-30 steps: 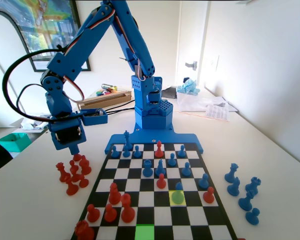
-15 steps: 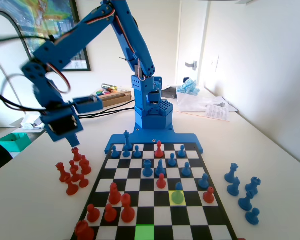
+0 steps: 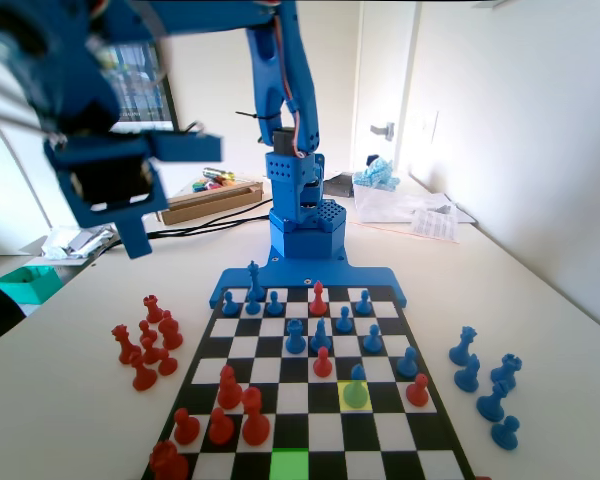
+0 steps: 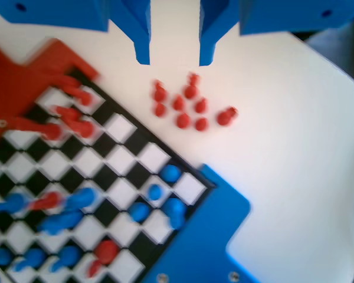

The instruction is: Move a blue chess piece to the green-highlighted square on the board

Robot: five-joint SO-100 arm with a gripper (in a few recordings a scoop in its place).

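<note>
Fixed view has the gripper (image 3: 132, 245) riding high off the left side of the board (image 3: 242, 398), up above the cluster of captured red pieces (image 3: 146, 340) on the table, and it carries nothing. From the wrist view the two jaws hang apart with bare table between them, so it is open and empty.

Judging by that, a captured red piece has already been set aside and the task sits at its next step: the approach. The blue pawn (image 3: 357, 374) stands on the yellow-tinted square (image 3: 355, 396), with the green-highlighted square (image 3: 289, 466) empty at the near edge, two columns to the left and two rows closer to the camera.

Next up, the arm needs to swing across and drop onto that pawn's head. Tricky spot: a red pawn (image 3: 322, 363) sits just diagonally behind it, another red pawn (image 3: 417, 390) stands two squares to the right, and blue pawns (image 3: 320, 335) crowd the rows beyond. Captured blue pieces (image 3: 485, 384) wait off the right edge, well clear.
</note>
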